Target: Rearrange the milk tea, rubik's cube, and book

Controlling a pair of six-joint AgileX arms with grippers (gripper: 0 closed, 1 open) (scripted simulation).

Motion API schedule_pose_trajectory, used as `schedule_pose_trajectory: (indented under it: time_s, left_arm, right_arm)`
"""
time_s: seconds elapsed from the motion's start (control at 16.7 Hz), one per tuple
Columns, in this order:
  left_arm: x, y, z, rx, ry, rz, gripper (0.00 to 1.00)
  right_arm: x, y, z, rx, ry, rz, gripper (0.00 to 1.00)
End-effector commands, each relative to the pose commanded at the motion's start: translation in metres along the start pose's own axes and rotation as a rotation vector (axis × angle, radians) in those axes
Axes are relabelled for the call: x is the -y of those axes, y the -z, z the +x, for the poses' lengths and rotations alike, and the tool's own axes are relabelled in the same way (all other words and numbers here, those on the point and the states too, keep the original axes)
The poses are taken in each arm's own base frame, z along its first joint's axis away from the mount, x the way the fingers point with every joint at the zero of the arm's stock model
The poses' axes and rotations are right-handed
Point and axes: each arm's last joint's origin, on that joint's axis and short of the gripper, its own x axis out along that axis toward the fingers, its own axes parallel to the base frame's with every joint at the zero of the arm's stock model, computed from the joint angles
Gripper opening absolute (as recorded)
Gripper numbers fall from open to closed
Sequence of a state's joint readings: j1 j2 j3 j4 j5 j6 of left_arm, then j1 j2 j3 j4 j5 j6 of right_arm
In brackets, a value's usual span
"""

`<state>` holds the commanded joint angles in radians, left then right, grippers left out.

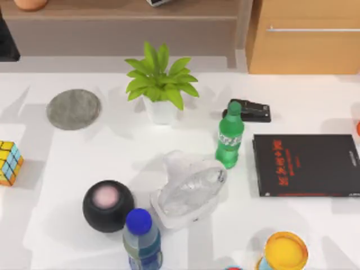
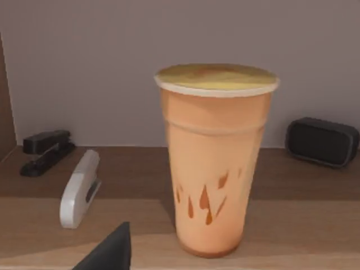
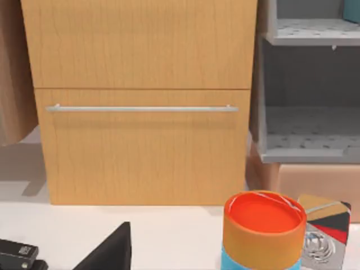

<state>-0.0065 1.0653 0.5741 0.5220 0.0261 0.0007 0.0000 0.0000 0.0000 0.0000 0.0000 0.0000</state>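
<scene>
A dark, matte black finger [image 2: 109, 253] of the left gripper is seen in the left wrist view, shaped as a wedge tapering to a pointed tip. A matching black finger [image 3: 109, 253] of the right gripper is seen in the right wrist view, flat-faced and plain. No markings, screws or cables can be made out on either.

White table [image 1: 315, 225] fronts a wooden drawer cabinet [image 3: 140, 146].

Office-like room is suggested: white counter [image 1: 67, 169] backed by a wooden drawer cabinet [image 3: 140, 101]; staplers [image 2: 79, 188] on a wooden shelf [image 2: 135, 174]; potted plant [image 1: 159, 84] set before the shelf.
</scene>
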Motion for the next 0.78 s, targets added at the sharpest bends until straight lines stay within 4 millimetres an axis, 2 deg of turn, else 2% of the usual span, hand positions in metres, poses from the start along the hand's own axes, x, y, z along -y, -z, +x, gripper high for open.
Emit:
schedule_pose_trajectory:
  time_s: [0.24, 0.42, 0.6, 0.78]
  left_arm:
    - [-0.003, 0.020, 0.076, -0.027, -0.003, -0.001, 1.00]
    - [-0.005, 0.044, 0.118, -0.037, -0.001, 0.000, 1.00]
    - [-0.005, 0.061, 0.142, -0.033, 0.001, 0.001, 1.00]
    - [-0.005, 0.064, 0.147, -0.030, 0.002, 0.001, 1.00]
  right_arm:
    - [0.000, 0.000, 0.000, 0.000, 0.000, 0.000, 1.00]
    - [0.000, 0.000, 0.000, 0.000, 0.000, 0.000, 1.00]
    - [0.000, 0.000, 0.000, 0.000, 0.000, 0.000, 1.00]
    - [0.000, 0.000, 0.000, 0.000, 0.000, 0.000, 1.00]
